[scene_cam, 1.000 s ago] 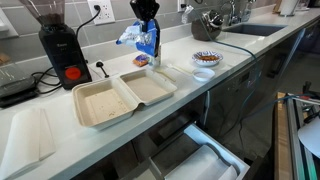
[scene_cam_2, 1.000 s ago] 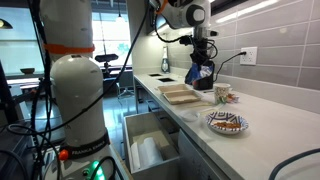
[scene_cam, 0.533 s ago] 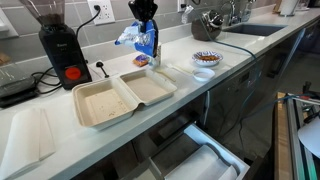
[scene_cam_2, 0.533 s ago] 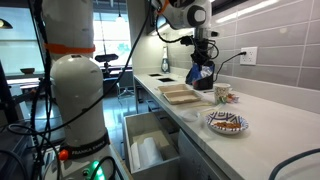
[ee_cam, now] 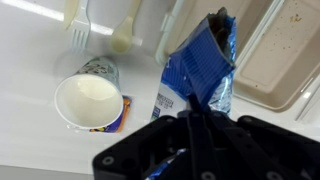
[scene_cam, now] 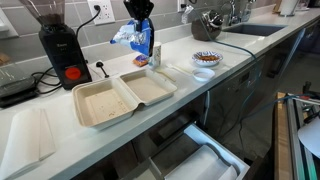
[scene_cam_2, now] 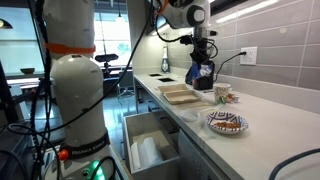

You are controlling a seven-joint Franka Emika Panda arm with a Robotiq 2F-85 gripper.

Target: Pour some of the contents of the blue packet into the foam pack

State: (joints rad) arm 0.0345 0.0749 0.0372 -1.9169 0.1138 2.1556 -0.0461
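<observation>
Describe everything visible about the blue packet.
The blue packet is a crinkled, glossy bag, blue with white print, and looks like plastic film. The gripper is shut on one end, so the packet hangs tilted above the counter, behind the open foam pack and close to a paper cup. Nothing but the gripper appears to touch it. Whether it is already opened cannot be told.

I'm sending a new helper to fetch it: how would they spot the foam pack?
Find the long white counter with the black coffee grinder at its back. Just in front of it lies the foam pack, opened flat. It is the only beige two-tray clamshell; the nearby bowl is round and patterned.
</observation>
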